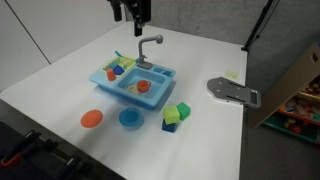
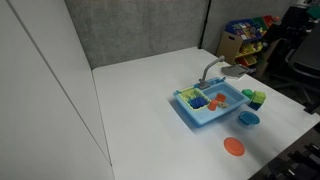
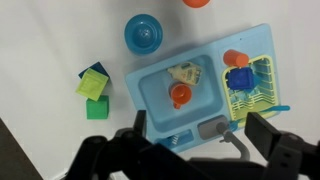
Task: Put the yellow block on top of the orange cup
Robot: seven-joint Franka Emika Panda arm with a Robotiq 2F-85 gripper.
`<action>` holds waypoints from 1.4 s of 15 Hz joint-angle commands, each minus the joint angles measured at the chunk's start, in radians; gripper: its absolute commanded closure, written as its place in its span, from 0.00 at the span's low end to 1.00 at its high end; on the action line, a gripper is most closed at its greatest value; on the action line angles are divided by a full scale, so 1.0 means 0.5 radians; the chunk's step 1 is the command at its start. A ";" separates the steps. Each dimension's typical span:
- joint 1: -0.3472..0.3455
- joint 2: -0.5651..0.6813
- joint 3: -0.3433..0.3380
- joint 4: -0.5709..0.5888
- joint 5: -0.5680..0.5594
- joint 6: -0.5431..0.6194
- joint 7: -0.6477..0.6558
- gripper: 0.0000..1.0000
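The yellow block (image 3: pixel 90 86) is a yellow-green cube on the white table beside the blue toy sink (image 3: pixel 160 110), on top of a blue cube (image 3: pixel 97 70) and next to a green cube (image 3: pixel 97 108). It also shows in both exterior views (image 1: pixel 182 109) (image 2: pixel 260 96). A lighter orange cup (image 3: pixel 235 58) stands by the yellow rack side of the sink, seen in an exterior view too (image 1: pixel 111 76). A darker red-orange cup (image 3: pixel 180 95) sits in the basin. My gripper (image 3: pixel 203 135) is open and empty, high above the sink's faucet (image 1: pixel 133 12).
A blue bowl (image 3: pixel 143 33) and a flat orange disc plate (image 1: pixel 92 118) lie on the table in front of the sink. The grey faucet (image 1: pixel 148 45) rises at the sink's back. A grey metal plate (image 1: pixel 232 92) lies near the table edge.
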 commanded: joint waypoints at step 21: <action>-0.214 1.085 -0.049 0.482 -0.140 0.312 0.269 0.00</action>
